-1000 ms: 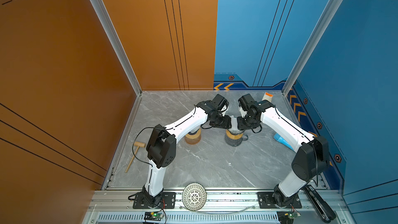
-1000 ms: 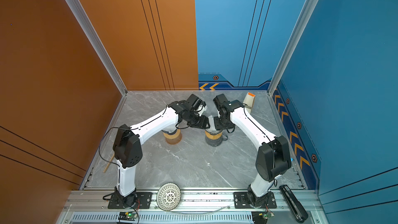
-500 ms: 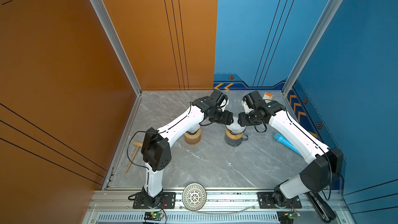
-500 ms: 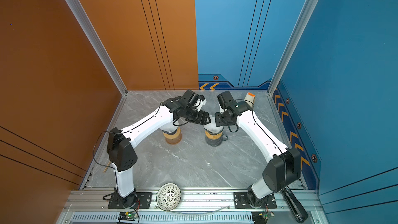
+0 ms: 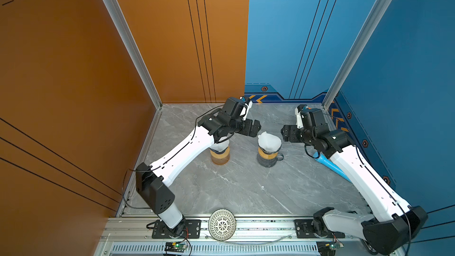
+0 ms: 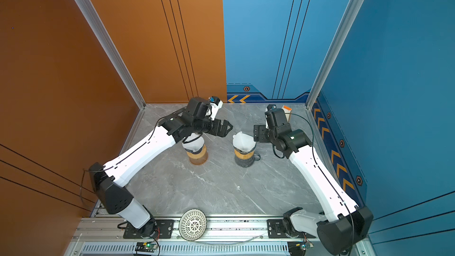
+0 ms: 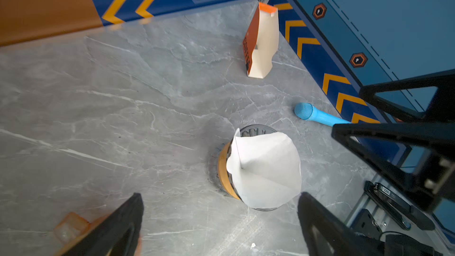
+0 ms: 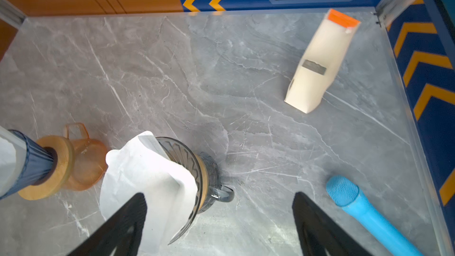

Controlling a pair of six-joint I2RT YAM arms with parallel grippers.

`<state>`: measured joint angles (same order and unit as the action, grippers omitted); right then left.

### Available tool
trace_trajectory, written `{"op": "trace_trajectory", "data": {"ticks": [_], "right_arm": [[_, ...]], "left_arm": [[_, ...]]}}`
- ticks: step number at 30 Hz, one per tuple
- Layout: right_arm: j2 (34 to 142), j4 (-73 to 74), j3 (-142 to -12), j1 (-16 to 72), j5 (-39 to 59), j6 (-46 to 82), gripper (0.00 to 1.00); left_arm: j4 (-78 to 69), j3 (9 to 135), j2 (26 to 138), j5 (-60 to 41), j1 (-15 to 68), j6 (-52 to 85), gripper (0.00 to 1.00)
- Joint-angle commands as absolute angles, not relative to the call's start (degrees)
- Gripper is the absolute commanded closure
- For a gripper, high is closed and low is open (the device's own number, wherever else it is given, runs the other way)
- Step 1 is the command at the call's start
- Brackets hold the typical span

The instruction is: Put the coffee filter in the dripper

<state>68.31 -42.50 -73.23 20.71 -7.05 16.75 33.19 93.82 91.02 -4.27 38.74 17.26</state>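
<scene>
**Filter in dripper, both end effectors open**

Writing: "COFFEE" runs up the orange side of the cream bag (image 7: 262, 43). The grey label on its face is too blurred to read.

Room: orange wall on the left, blue walls at the back and right. A dark-blue skirting carries yellow chevrons. The bench (image 5: 246, 188) is grey marble with white veins. A white lattice bowl (image 5: 222, 224) sits on the front rail.

Left to right:
- Left end effector (image 6: 221, 129): fingers spread wide and empty, up above the bench just left of the filter.
- Amber jug (image 5: 219, 155): a blue cone (image 8: 37, 158) on a wooden collar sits on top. In both top views the left arm hides a little of it.
- Filter (image 6: 243, 141): white paper seated in the smoky grey dripper (image 8: 183, 156). It sits skewed, with one side slumped over the rim. The dripper stands on a grey handled cup.
- Right end effector (image 6: 258, 132): fingers spread wide and empty, just beside the filter. Can't tell if it touches.
- Bag: back right corner, half hidden behind the right wrist in a top view.
- Blue mic (image 8: 357, 205): lies by the right wall, mostly under the right arm in a top view.
</scene>
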Motion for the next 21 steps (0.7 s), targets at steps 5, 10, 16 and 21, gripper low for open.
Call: {"op": "trace_trajectory", "data": {"ticks": [5,10,16,21], "right_arm": [[58.58,-31.97,-64.65,14.56,-10.28,16.89,0.00],[54.42,-28.78,-59.76,10.53,-11.88,17.26,0.00],[51.11,-23.73,-52.87,5.82,-17.69,18.53,0.00],[49.25,-16.76,-45.02,1.24,-19.44,19.70,0.00]], "left_arm": [[15.43,77.22,76.23,3.29,33.10,13.46,0.02],[11.27,67.66,67.52,6.72,26.42,13.71,0.02],[11.33,56.93,58.90,13.68,19.26,12.14,0.02],[11.29,49.22,54.31,16.96,13.21,11.08,0.02]]}}
